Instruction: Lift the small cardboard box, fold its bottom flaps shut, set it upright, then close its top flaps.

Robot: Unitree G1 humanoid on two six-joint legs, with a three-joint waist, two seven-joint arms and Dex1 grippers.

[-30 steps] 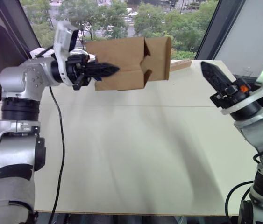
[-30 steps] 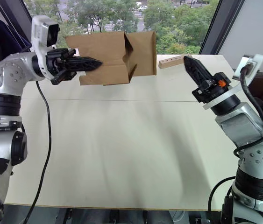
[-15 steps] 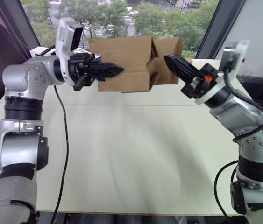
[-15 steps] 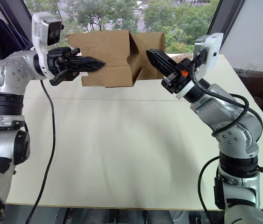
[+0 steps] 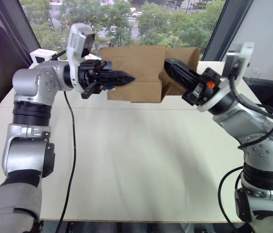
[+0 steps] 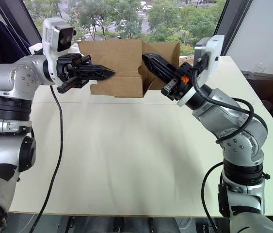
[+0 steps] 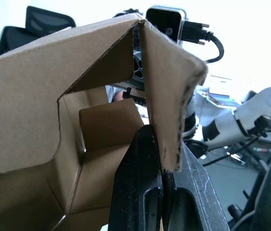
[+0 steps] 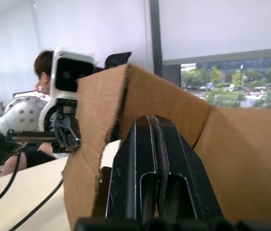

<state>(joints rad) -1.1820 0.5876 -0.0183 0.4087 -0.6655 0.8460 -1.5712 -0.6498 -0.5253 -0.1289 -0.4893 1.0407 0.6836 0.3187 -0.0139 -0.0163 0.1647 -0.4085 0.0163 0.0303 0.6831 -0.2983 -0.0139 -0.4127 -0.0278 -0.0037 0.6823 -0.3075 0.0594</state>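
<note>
The small cardboard box hangs in the air above the table's far side, lying sideways. My left gripper is shut on its near wall; in the left wrist view the fingers pinch a cardboard edge. The bottom flaps stand partly spread at the box's right end, one with a notched cut-out. My right gripper is shut with nothing in it, and its tip rests against those flaps at the box's open end. In the right wrist view its fingers sit between the flaps. The top flaps are hidden behind my left gripper.
The pale table spreads under both arms. A white box stands at the back left corner. A person sits beyond the table on the left. Windows rise behind the table's far edge.
My right gripper has swung in from the right and now touches the flaps at the box's right end. The left gripper has carried the box slightly to the right.
</note>
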